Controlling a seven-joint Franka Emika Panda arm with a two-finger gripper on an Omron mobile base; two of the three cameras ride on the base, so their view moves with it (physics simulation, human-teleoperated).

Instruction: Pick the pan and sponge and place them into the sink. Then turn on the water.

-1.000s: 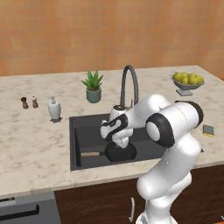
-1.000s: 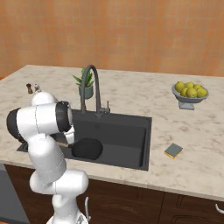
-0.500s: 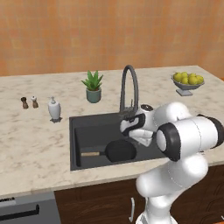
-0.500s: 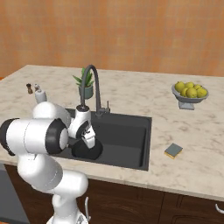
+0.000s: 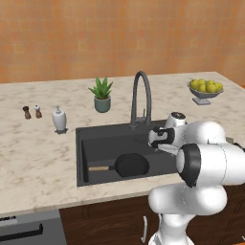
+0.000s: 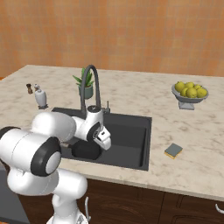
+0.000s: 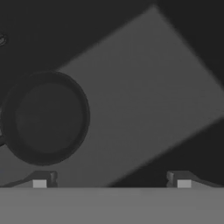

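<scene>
The black pan [image 5: 132,164] lies flat on the floor of the dark sink [image 5: 79,143], its wooden handle [image 5: 98,168] pointing left. In the hand view the pan [image 7: 46,118] is off to the left, apart from my fingertips [image 7: 40,180]. My gripper [image 5: 159,142] hovers over the right half of the basin, open, with nothing between its fingers [image 7: 111,181]. From the right base view the gripper [image 6: 106,142] hangs just right of the pan [image 6: 85,149]. The yellow sponge [image 6: 173,151] rests on the counter to the right of the sink [image 6: 146,144]. No stream runs from the arched faucet [image 5: 142,95].
A potted plant [image 5: 101,94] stands behind the sink. A soap dispenser [image 5: 59,119] and two small shakers [image 5: 32,112] are at the back left. A bowl of lemons [image 5: 206,90] sits at the back right. A dishwasher front [image 5: 28,229] is at lower left.
The gripper has let go of the pan, which now lies in the sink. The hand has risen and swung right, away from the pan.
</scene>
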